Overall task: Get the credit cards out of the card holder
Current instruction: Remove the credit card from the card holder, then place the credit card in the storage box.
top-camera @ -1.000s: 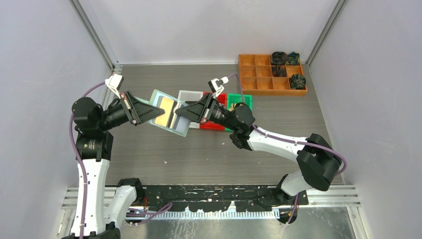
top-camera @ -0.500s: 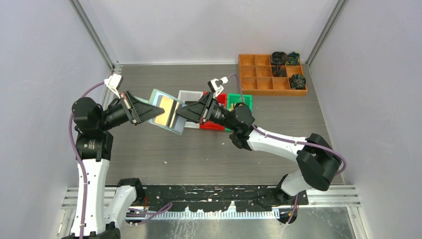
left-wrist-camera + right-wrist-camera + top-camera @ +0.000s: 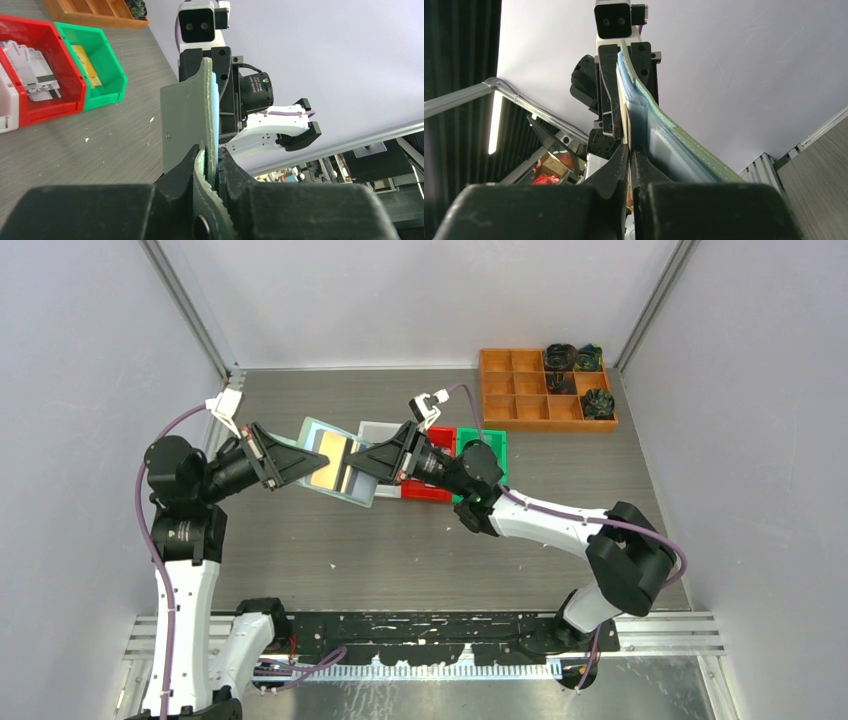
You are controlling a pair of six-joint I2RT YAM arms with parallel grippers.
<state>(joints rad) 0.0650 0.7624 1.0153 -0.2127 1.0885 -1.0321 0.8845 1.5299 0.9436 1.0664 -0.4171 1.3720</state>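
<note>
Card holder (image 3: 362, 492) is up off the surface (image 3: 400, 550), slung between the two arms over the near-left side of the bin row and tilted, its open face toward the overhead camera. A gold card (image 3: 335, 462) shows in its pocket. Left end effector (image 3: 318, 462) is clamped on the holder's left edge — in the left wrist view the fingers (image 3: 227, 172) pinch the mint flap edge-on, no gap between them. Right end effector (image 3: 356, 462) meets the holder from the opposite side, at the gold card's right edge. In the right wrist view its fingers (image 3: 616, 167) are pressed together on a thin tan strip, which looks like the gold card's edge, while the mint cover and a translucent pocket layer pass just to one side of them. Behind the holder on the surface, in a row: white bin (image 3: 383, 430), red bin (image 3: 441, 437), green bin (image 3: 487, 445). Left wrist view shows pale cards (image 3: 30, 70) lying in the red bin and a yellow card (image 3: 89, 64) in the green one. Wooden tray (image 3: 520, 400) sits at the far right corner — dark items in some of its compartments, well apart from both arms.
</note>
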